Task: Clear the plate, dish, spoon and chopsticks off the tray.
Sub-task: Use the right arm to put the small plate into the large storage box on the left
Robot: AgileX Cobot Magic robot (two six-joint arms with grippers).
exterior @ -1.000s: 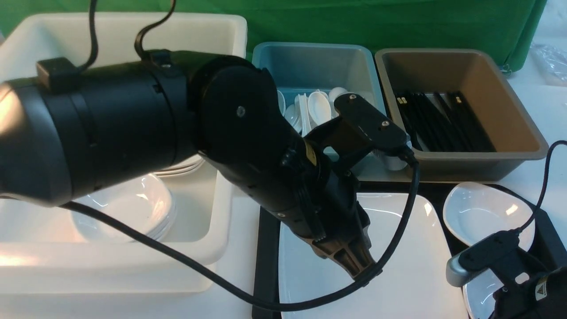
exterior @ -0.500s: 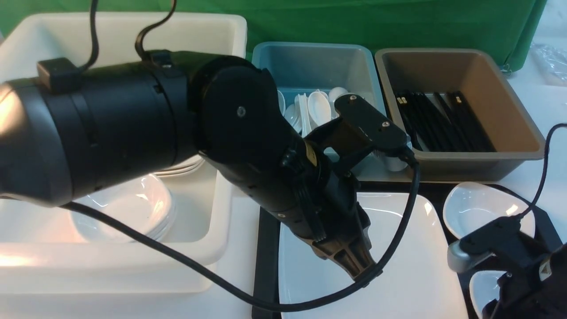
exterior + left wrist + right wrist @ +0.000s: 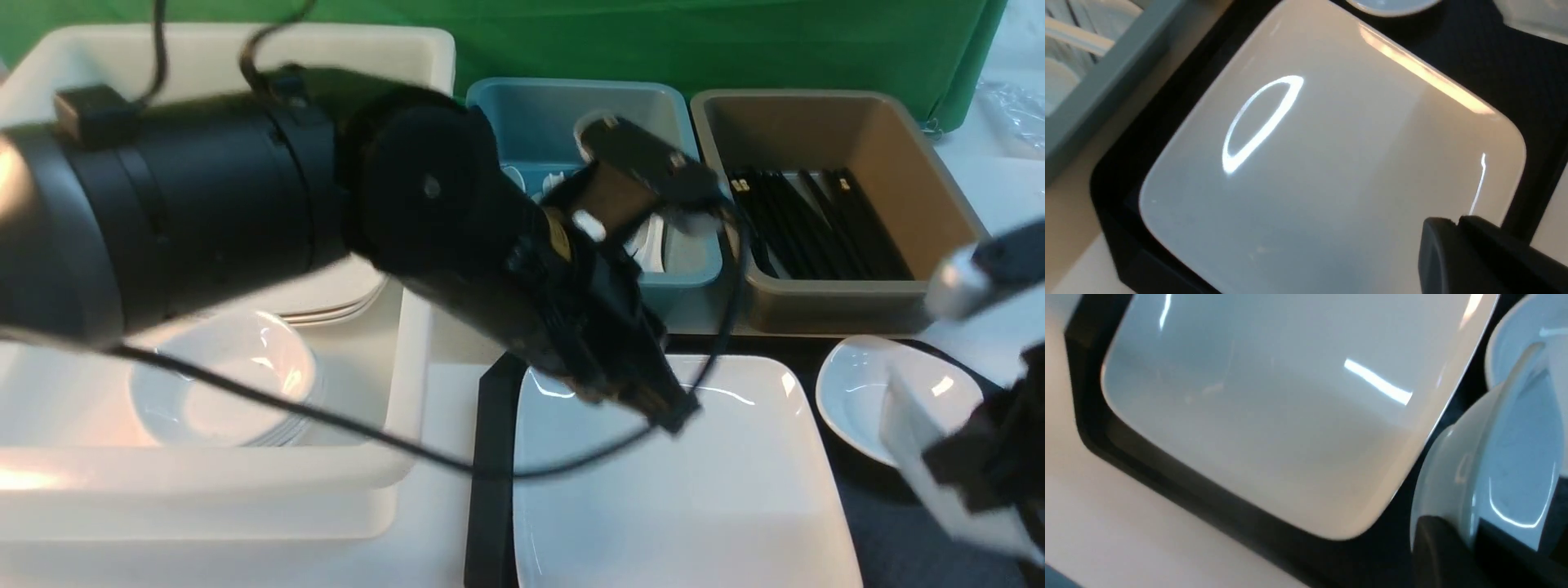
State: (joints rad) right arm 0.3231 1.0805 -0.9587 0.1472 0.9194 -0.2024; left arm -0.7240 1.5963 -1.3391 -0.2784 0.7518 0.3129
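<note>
- Right, the right hand (image 3: 1474, 555) is pinching the rim of a dish (image 3: 910, 433). It's holding it tilted above the tray (image 3: 490, 457) at about four o'clock, not yet set down anywhere.
- The left hand (image 3: 669, 412), fingers pressed together and carrying nothing, is hovering at the plate's (image 3: 678, 506) twelve o'clock edge. I can't tell if it's touching.
- The plate is lying flat mid-tray, so the biggest job is waiting.
- A second dish (image 3: 849, 400) is sitting on the tray at two o'clock, just beside the plate.
- At twelve o'clock beyond the tray, spoons (image 3: 653, 241) are lying in the blue tub (image 3: 563, 114) and chopsticks (image 3: 816, 229) in the brown tub (image 3: 833, 122). None are showing on the tray, so I'm reckoning those are done.
- On the desk (image 3: 449, 367) at nine o'clock, the white bin (image 3: 245, 49) is holding stacked crockery, and the dish is likely heading there.
</note>
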